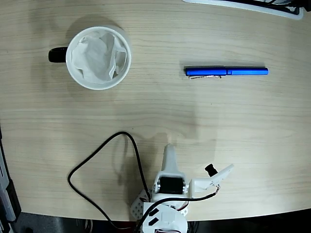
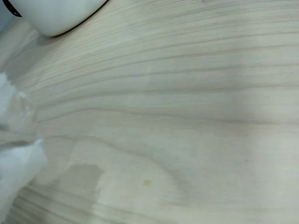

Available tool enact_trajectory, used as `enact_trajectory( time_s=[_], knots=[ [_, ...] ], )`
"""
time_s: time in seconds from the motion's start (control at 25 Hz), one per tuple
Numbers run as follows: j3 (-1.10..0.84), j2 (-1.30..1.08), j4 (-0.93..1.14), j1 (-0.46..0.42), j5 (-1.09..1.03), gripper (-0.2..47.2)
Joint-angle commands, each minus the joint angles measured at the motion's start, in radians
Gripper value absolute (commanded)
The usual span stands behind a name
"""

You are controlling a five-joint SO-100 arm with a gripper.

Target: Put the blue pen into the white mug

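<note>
Nothing done yet: blue pen [image 1: 226,72] lies on counter [image 1: 155,111], well ahead of shut, empty jaws; white mug [image 1: 98,58] ahead-left.

Pale wood-grain bench under soft, even light

Seen from above in the fixed view, the bench [image 1: 160,107] fills almost the whole picture: a light beige laminate with long brown grain lines that run from side to side. The light is diffuse, and it leaves only faint, blurred shadows on the surface. Along the bottom, the front edge of the bench curves gently, with a dark floor [image 1: 58,225] showing below it. At the left edge stands a narrow strip of dark grey furniture or framing, too cropped to identify. The wrist view shows the same grain from close by, the lines sweeping slantwise across a dull, matte surface.
</note>
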Motion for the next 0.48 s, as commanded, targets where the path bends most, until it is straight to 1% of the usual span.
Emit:
enact_trajectory(
  time_s=[0.0, 0.28, 0.44],
  knots=[
    [-0.043, 0.069, 0.008, 0.000, -0.006, 0.0],
    [-0.063, 0.034, -0.009, 0.017, -0.006, 0.0],
    [-0.140, -0.034, -0.038, 0.018, -0.006, 0.0]
  ],
)
